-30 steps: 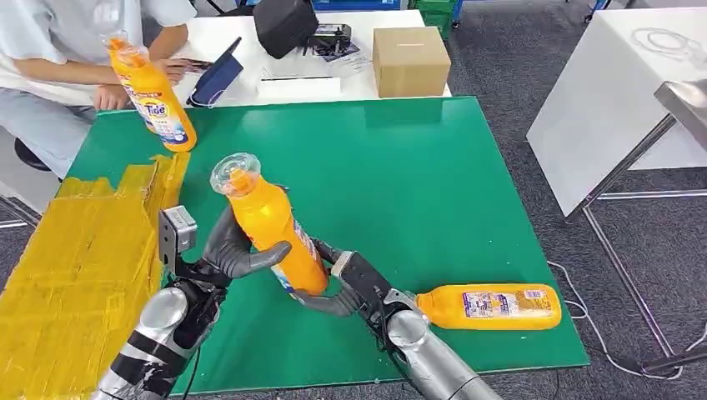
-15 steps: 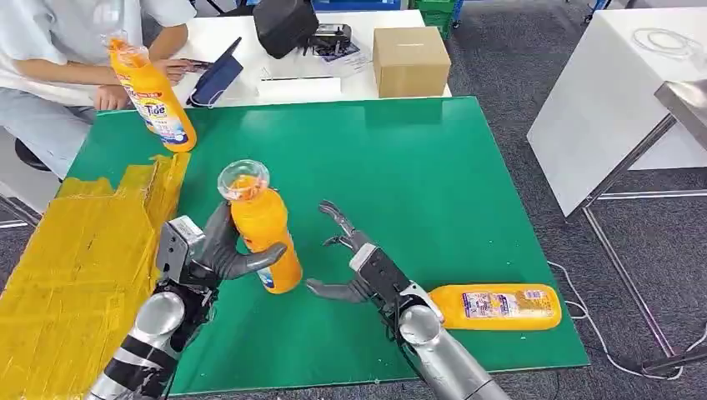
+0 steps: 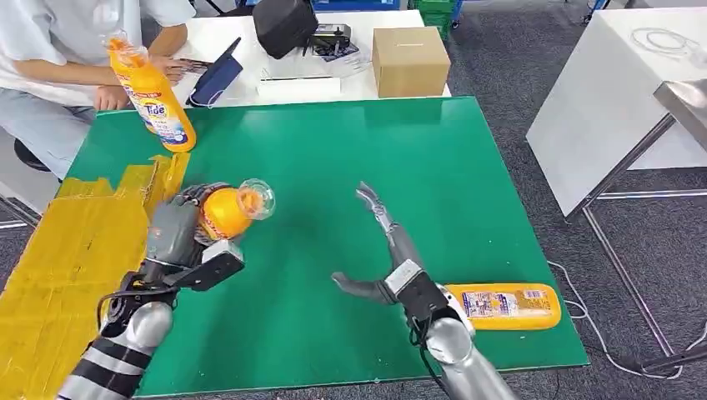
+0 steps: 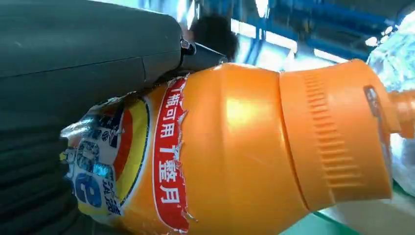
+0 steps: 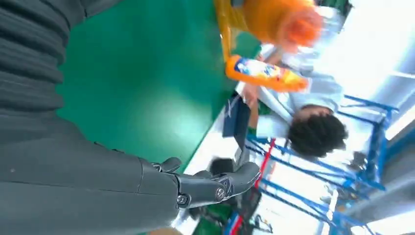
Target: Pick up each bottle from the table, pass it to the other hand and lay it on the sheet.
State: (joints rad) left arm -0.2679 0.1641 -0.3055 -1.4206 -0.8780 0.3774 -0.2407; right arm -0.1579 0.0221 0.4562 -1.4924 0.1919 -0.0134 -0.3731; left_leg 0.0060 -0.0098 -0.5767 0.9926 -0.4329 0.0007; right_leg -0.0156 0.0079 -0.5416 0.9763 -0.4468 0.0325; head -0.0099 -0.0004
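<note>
Change: the left robot hand (image 3: pixel 179 229) has tipped its orange bottle (image 3: pixel 223 210) from upright to nearly level, cap toward the tabletop's middle, and carried it toward the left edge; the right robot hand (image 3: pixel 385 254) has drawn clear and lifted its fingers.
Left robot hand: wrapped around the bottle's body, above the green tabletop (image 3: pixel 350 167) just beside the yellow sheet (image 3: pixel 75 258).
Right robot hand: fingers spread, holding nothing, near the front edge.
Held bottle: orange, ribbed collar, clear cap, torn red-and-blue label (image 4: pixel 122 161).
Second bottle (image 3: pixel 504 306): lying flat at the front right corner.
Third bottle (image 3: pixel 150 92): upright at the back left corner, by a seated person (image 3: pixel 58 50).
</note>
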